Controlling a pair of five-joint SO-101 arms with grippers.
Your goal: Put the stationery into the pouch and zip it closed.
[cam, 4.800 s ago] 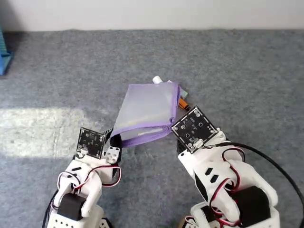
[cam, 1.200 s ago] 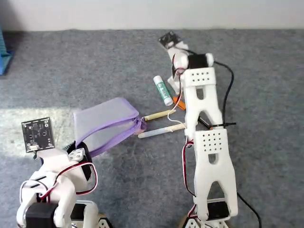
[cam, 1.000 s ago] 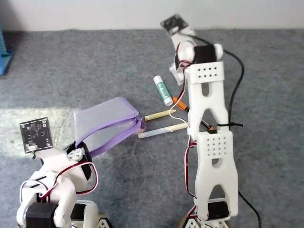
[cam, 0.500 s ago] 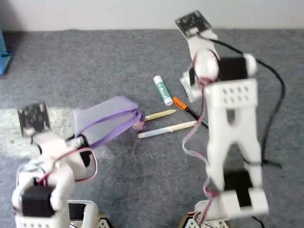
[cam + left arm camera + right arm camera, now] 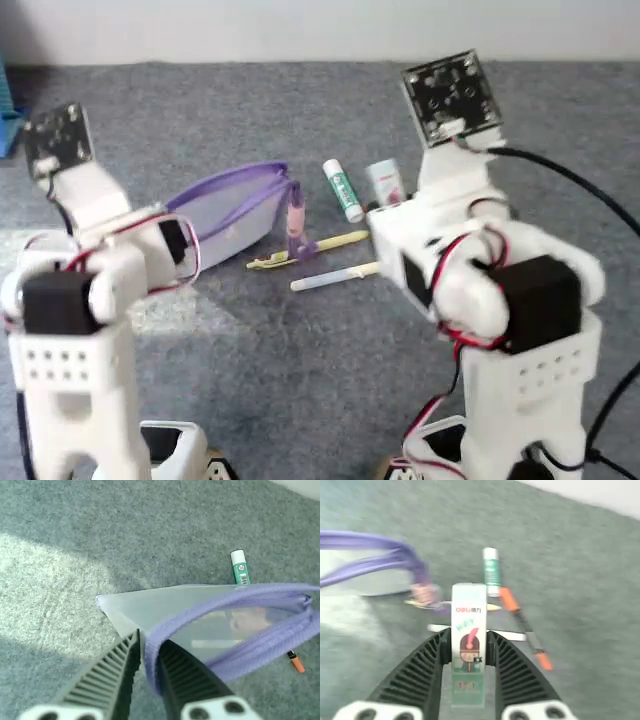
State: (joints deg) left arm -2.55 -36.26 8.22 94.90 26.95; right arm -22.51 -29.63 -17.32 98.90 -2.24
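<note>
We list the left gripper [image 5: 145,647] pinched on the translucent purple-zipped pouch [image 5: 200,605] at its rim, mid grey carpet [image 5: 300,380], apparently keeping its mouth open for the small white rectangular eraser [image 5: 468,612] clamped in the right gripper [image 5: 468,636] nearby.

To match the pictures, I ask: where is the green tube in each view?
High view: green tube on the carpet, beside the purple pouch's open end.
Left wrist view: tube beyond the pouch's zip.
Right wrist view: tube beside the orange pen.
Shared landmark: the pouch.
</note>
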